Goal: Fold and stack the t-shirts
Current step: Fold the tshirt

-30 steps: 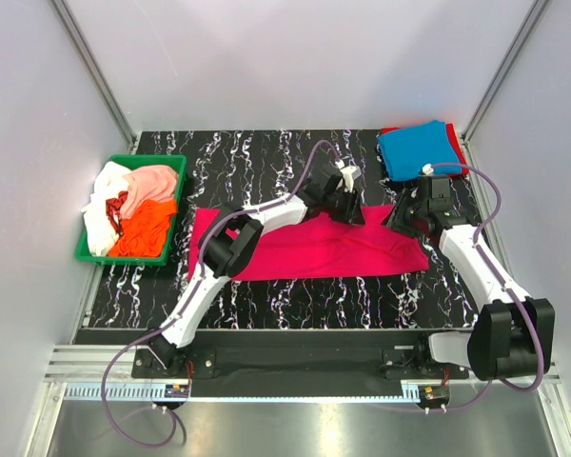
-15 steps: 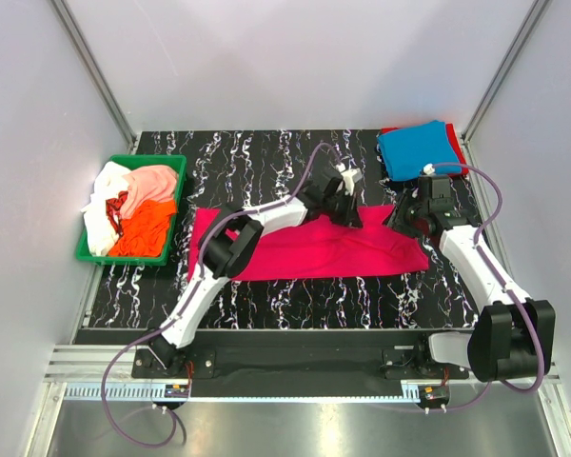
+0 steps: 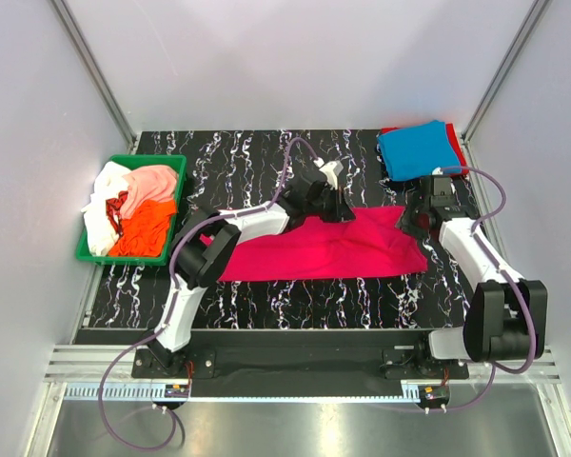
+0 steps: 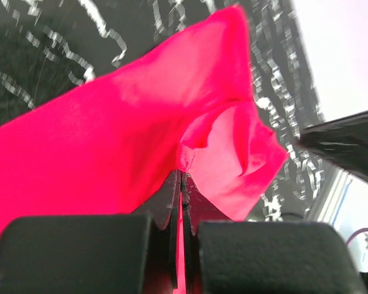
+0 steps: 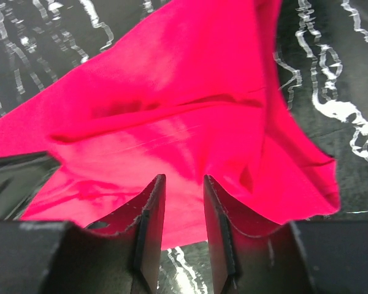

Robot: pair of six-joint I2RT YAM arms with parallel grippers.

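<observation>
Magenta t-shirt [image 3: 314, 249] lies mid-table as a folded band, its long axis running left to right across the black marbled table [image 3: 257, 152]. Left gripper [image 4: 181, 176] is clamped tight on a fold in from the far edge. Right gripper [image 5: 183, 184] is at the right end, jaws partly apart, no cloth visibly pinched.

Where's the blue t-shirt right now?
In the top view, the folded blue t-shirt sits at the far right corner of the table, on top of a red t-shirt, beyond the right end of the magenta-pink t-shirt.
</observation>
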